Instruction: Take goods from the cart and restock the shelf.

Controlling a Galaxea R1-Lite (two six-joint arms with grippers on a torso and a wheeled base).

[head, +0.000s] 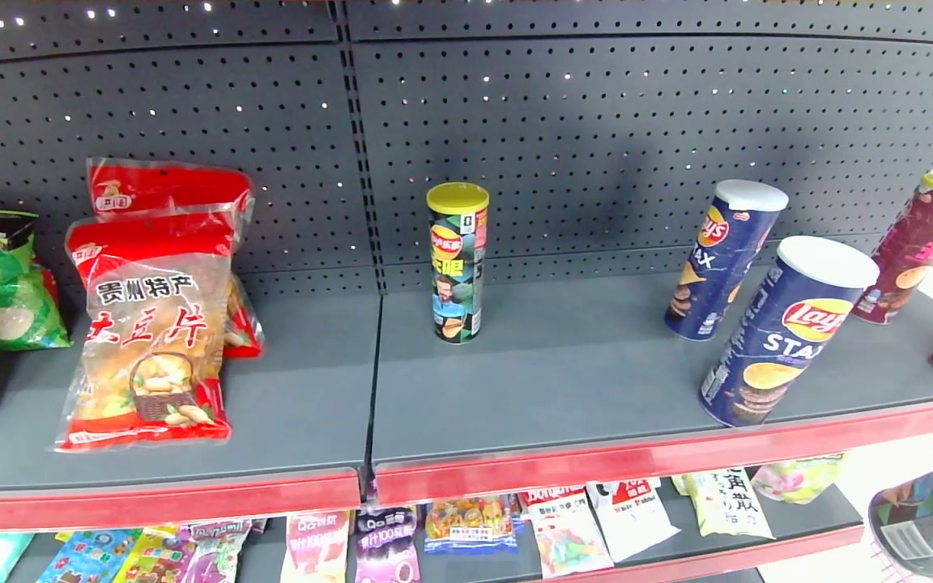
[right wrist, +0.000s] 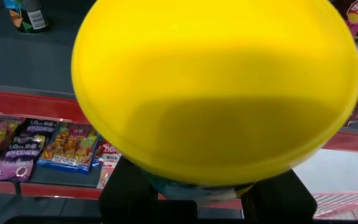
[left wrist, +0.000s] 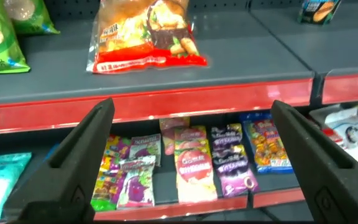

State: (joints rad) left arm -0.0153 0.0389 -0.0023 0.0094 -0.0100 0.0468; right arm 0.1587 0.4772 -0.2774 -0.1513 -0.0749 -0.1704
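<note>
A dark pegboard-backed shelf [head: 564,380] has bare deck between a standing tube [head: 457,261] and the blue tubes [head: 790,332]. The right end effector [right wrist: 207,196] pinches a yellow-lidded can [right wrist: 216,87] near and right of that gap, so the right arm is nearer; its lid faces the wrist camera, hiding body and tilt. The left end effector [left wrist: 191,106] is spread, holding nothing

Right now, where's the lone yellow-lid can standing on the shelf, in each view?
Head view: yellow-lid can upright mid-shelf, just right of the shelf seam.
Left wrist view: its base on the shelf, past the red snack bag.
Right wrist view: its base beyond the held can.
Shared landmark: red shelf edge.
</note>
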